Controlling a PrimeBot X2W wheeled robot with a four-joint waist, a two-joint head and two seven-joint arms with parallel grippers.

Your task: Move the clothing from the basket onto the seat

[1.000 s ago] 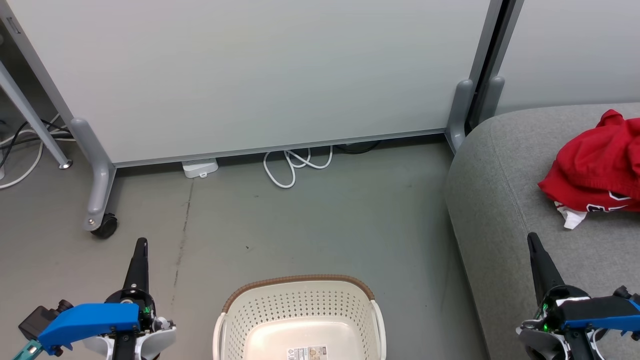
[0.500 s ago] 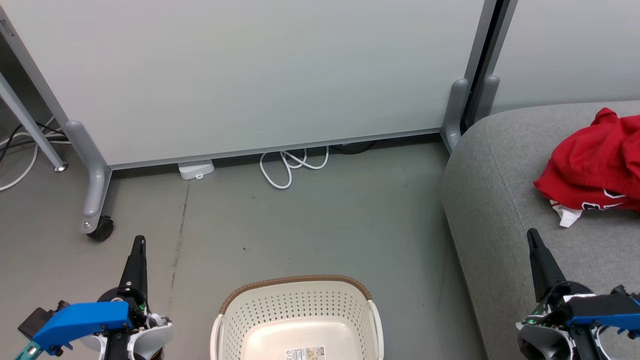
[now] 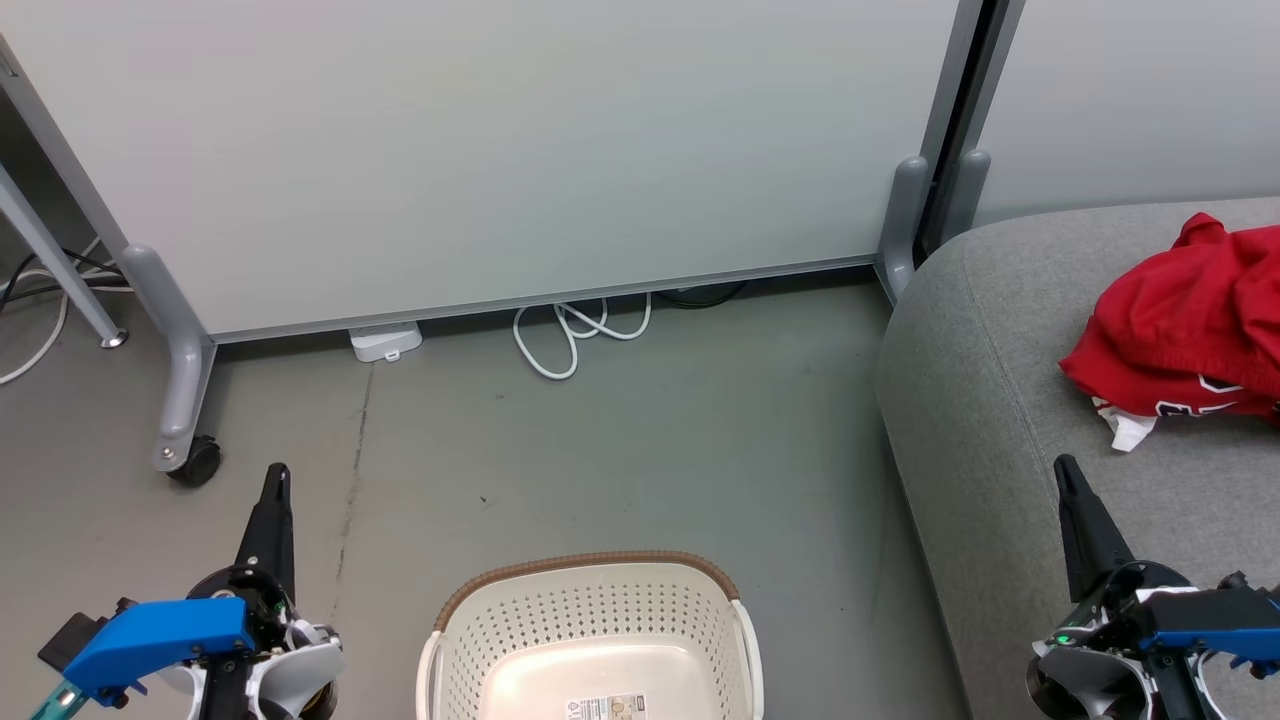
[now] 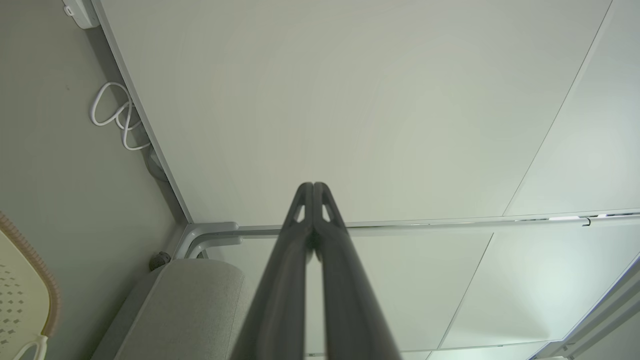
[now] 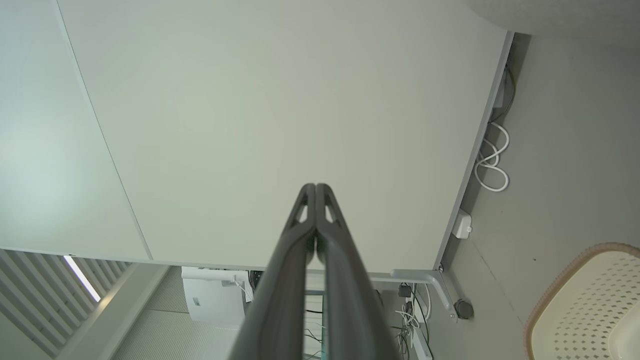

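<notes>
Holding both sets of jaws pressed together, nothing in them: left gripper (image 3: pixel 277 475), right gripper (image 3: pixel 1065 468). The basket (image 3: pixel 590 562) sat between them and lower, its floor bare where visible, near part cut off. The clothing (image 3: pixel 1185 325) lay on the seat (image 3: pixel 975 400), ahead and right of my right jaws, apart. Risk: a forward sweep of the right arm could snag the loose white corner and drag the heap toward the seat's rounded edge. Couldn't confirm two garments in it. Long axis ran crosswise to my fingers, white corner pointing back at the right jaws.

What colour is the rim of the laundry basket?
Brown, woven-look, on the cream-white basket; clearest in the head view.
</notes>
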